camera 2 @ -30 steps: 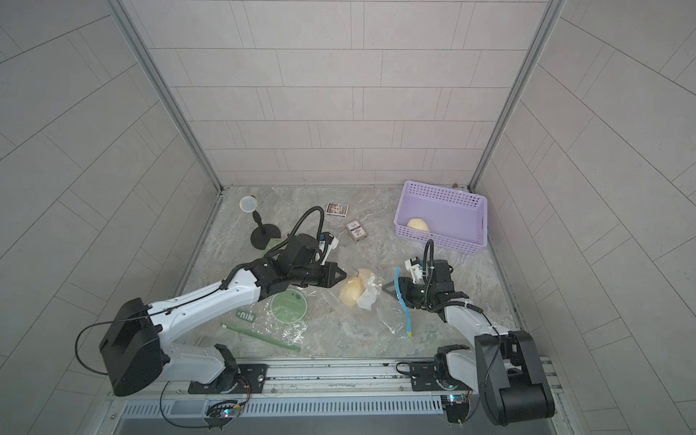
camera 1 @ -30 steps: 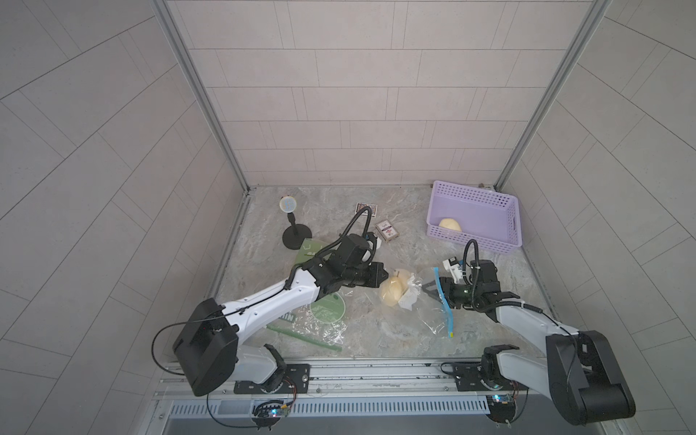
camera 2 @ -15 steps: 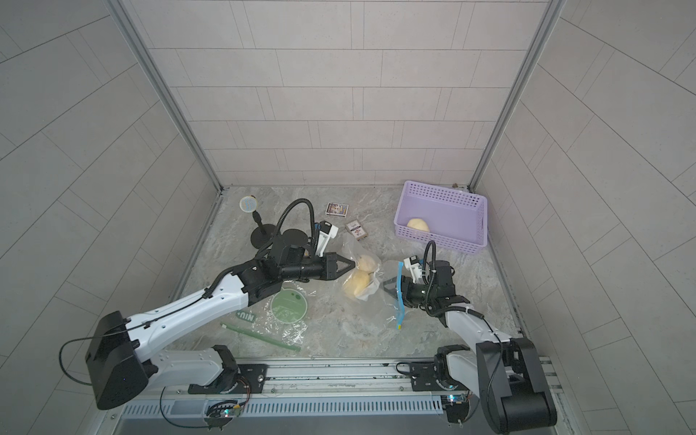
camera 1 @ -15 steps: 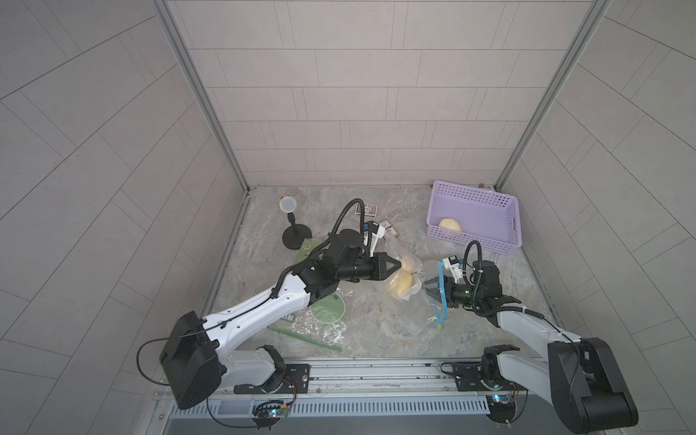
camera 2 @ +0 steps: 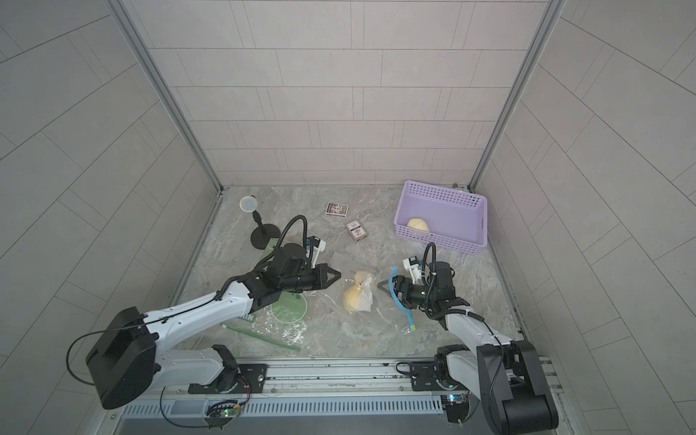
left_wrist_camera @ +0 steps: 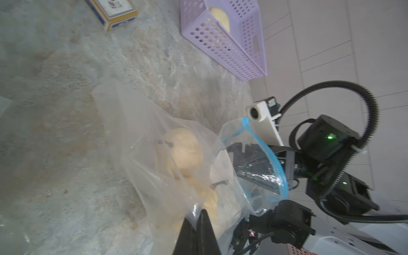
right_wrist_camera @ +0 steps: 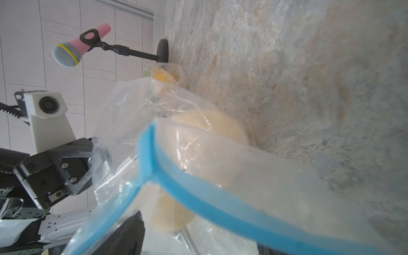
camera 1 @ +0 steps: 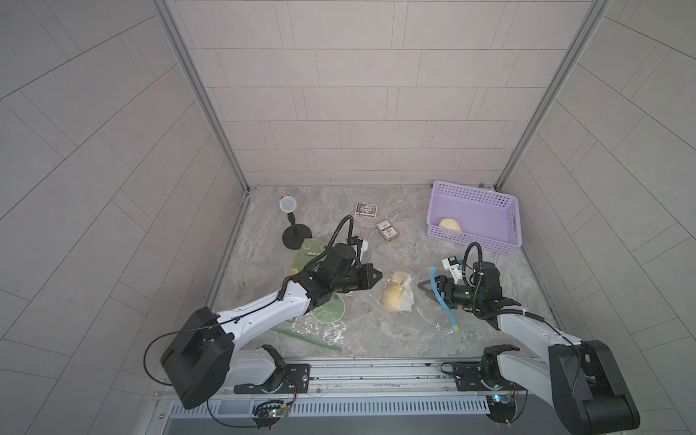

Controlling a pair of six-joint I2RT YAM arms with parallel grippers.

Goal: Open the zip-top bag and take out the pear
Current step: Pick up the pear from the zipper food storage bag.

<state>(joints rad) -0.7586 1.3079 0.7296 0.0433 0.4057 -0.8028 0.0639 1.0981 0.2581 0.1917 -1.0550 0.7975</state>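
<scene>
Grey tiled walls close round a marbled desk (camera 1: 414, 244); the lavender basket (camera 1: 470, 241) at its back corner serves as landmark. The zip-top bag (camera 1: 425, 314) is clear film with a blue zip strip (camera 1: 446, 307). It lies on the robot's side of the basket, towards mid-desk. The pear (camera 1: 391, 299) sits inside it, at the end farther from the basket.

The right gripper (camera 1: 431, 290) is just on the robot's side of the basket. Its jaws are spread within the bag's mouth, with the zip strip looped over them. The left gripper (camera 1: 379, 280) lies beyond the bag from the basket, jaws pressed together at the closed end. Whether film is caught between them cannot be told.

Judged step: the seal appears parted, and the mouth is being held wide so the pear can be drawn out.

- Anchor the end away from the basket low against the desk — otherwise the whole bag may slide.
- Keep the mouth taut and round, since slack film tends to fold across the opening.
- Take the pear by its broad body, not through the film.
</scene>
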